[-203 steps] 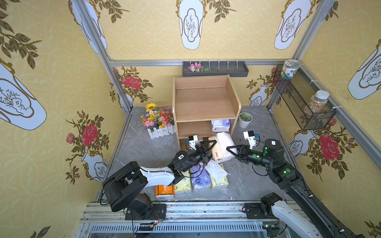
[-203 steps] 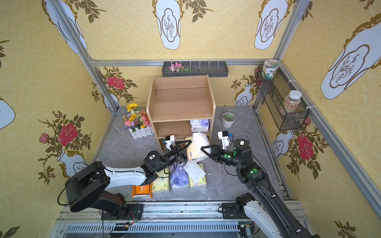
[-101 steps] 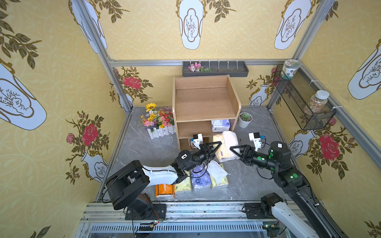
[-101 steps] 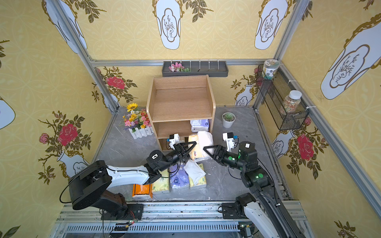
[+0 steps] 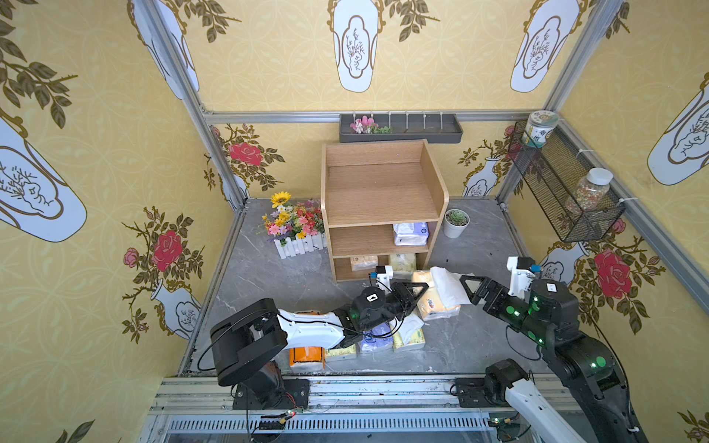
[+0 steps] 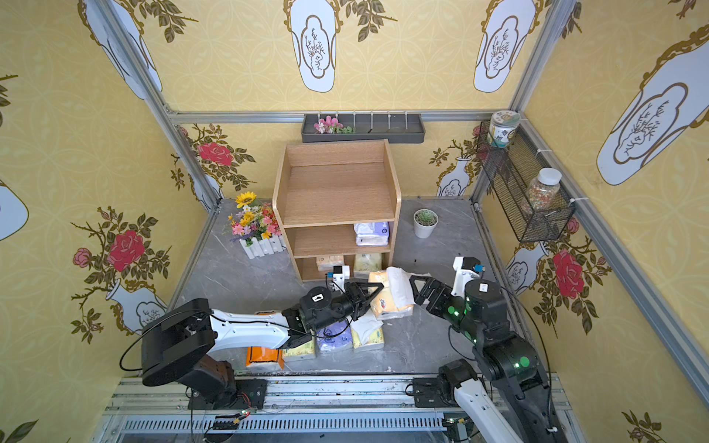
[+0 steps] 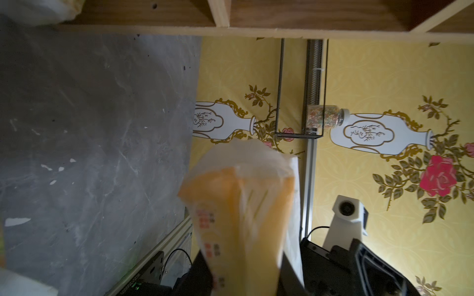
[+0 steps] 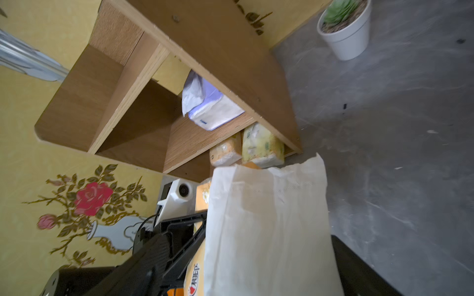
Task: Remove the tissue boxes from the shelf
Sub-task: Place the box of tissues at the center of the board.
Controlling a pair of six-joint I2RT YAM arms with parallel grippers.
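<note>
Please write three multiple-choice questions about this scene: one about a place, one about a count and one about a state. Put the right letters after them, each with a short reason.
1. On which tier of the shelf does the lavender pack lie?
A. top
B. middle
C. bottom

2. How many tissue packs are inside the shelf?
A. one
B. five
C. three

3. What is the state of the left gripper?
A. shut on the orange pack
B. wide open, holding nothing
C. shut on nothing

Answers:
1 B: both top views show it on the middle board, under the bare top tier.
2 C: the lavender pack, plus the tan pack and the pale yellow pack side by side in the bottom tier.
3 A: the left wrist view shows the pack clamped between its fingers.
</note>
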